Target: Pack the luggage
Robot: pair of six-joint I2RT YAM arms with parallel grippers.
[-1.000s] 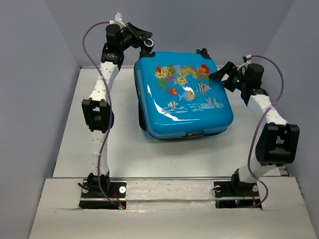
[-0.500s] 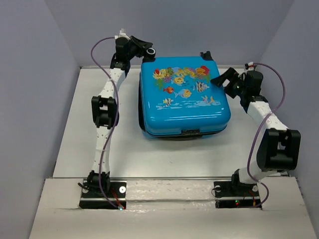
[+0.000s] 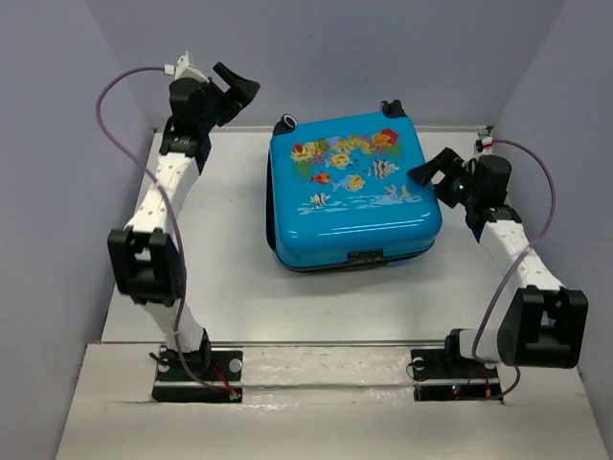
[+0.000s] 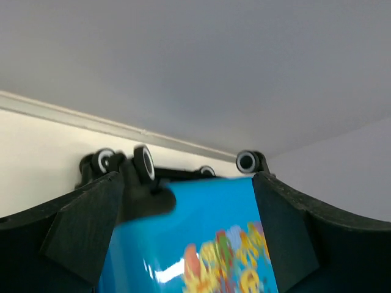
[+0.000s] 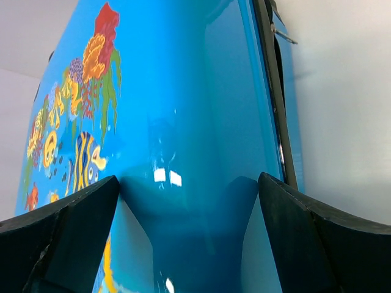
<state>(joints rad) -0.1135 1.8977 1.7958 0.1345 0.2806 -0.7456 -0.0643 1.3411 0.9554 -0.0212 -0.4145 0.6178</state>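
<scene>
Plainly, left pincer (image 3: 238,94) and right pincer (image 3: 431,182) gape wide, gripping nothing.

A flat white table top (image 3: 239,287) with a matte surface fills the middle of the scene. On its left, right and far sides stand plain walls of pale grey-violet colour (image 3: 383,48). Along the far edge, a thin light strip (image 4: 91,119) runs where the table meets the wall. At the near side, a narrow metal rail (image 3: 316,342) crosses from left to right, and in front of it lies a white ledge (image 3: 326,412).
</scene>
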